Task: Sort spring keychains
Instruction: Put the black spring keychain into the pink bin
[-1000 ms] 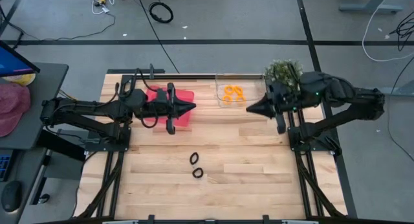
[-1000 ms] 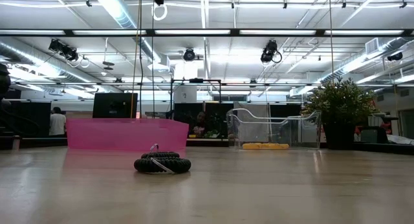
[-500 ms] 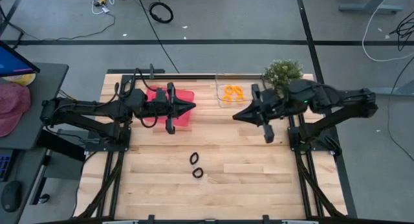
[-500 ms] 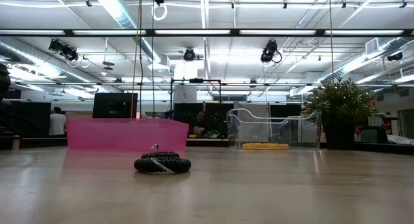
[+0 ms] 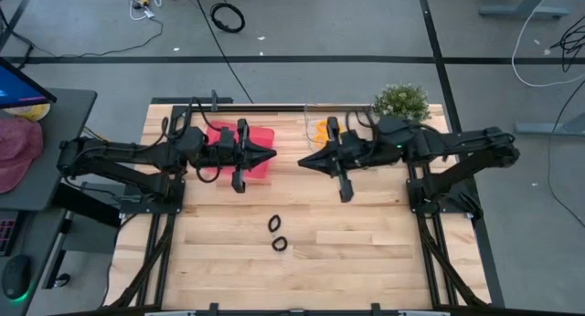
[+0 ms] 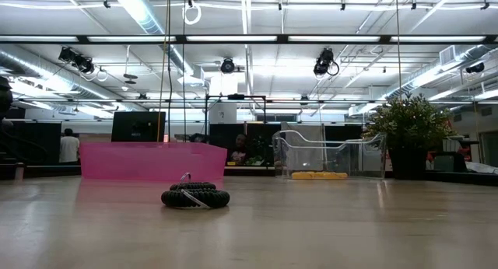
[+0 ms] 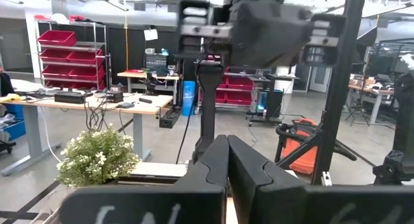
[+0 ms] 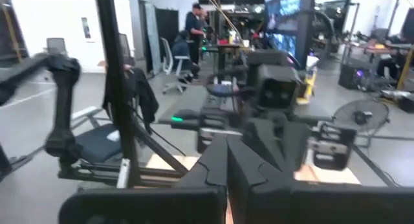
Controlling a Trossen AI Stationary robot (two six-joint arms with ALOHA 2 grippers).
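Note:
Two black spring keychains (image 5: 275, 223) (image 5: 280, 244) lie on the wooden table near its middle front; in the low view they show as one dark coil (image 6: 195, 197). Orange keychains (image 5: 322, 130) lie in the clear bin (image 5: 311, 124) at the far side. My left gripper (image 5: 273, 153) is shut and empty, held level above the pink bin (image 5: 260, 136). My right gripper (image 5: 303, 162) is shut and empty, held level, pointing toward the table's left, close to the left gripper's tip.
A small potted plant (image 5: 400, 100) stands at the table's far right corner. The pink bin (image 6: 152, 161) and clear bin (image 6: 331, 156) stand along the far edge. The near half of the table holds only the two black keychains.
My right gripper has swept toward the table's left, from beside the plant past the clear bin to near the table's middle, staying level and shut. My left arm has kept still. The keychains have not moved.

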